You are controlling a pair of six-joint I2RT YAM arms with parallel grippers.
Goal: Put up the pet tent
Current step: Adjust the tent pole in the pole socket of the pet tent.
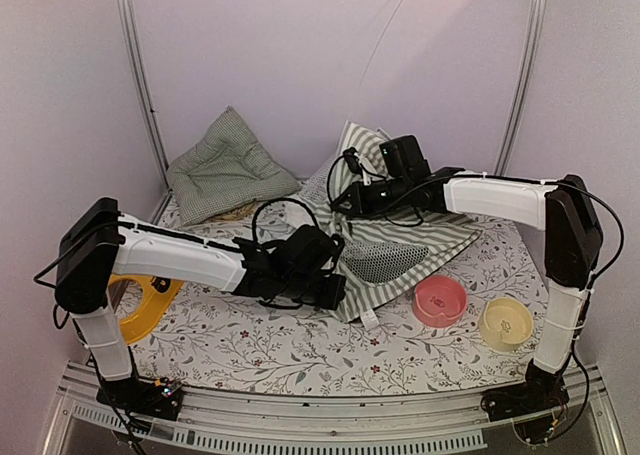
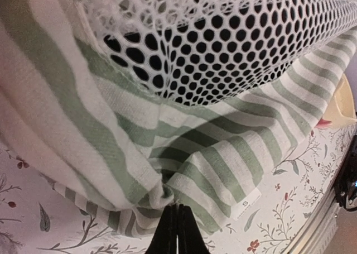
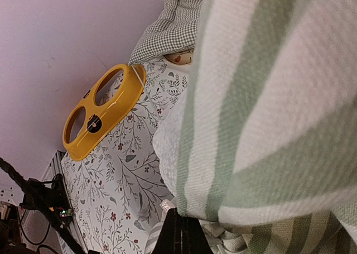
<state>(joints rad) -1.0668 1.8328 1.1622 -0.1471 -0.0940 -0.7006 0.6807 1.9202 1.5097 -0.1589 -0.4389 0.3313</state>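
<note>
The pet tent, green-and-white striped fabric with a white mesh panel, lies mostly collapsed in the middle of the table. My left gripper is shut on its near-left corner; in the left wrist view the black fingertips pinch bunched striped fabric under the mesh. My right gripper is shut on bunched fabric at the tent's left middle and holds it raised; in the right wrist view the striped fabric fills the frame above the closed gripper.
A green checked cushion leans at the back left. A yellow two-hole bowl stand sits at the left, also in the right wrist view. A pink bowl and a pale yellow bowl stand at the front right.
</note>
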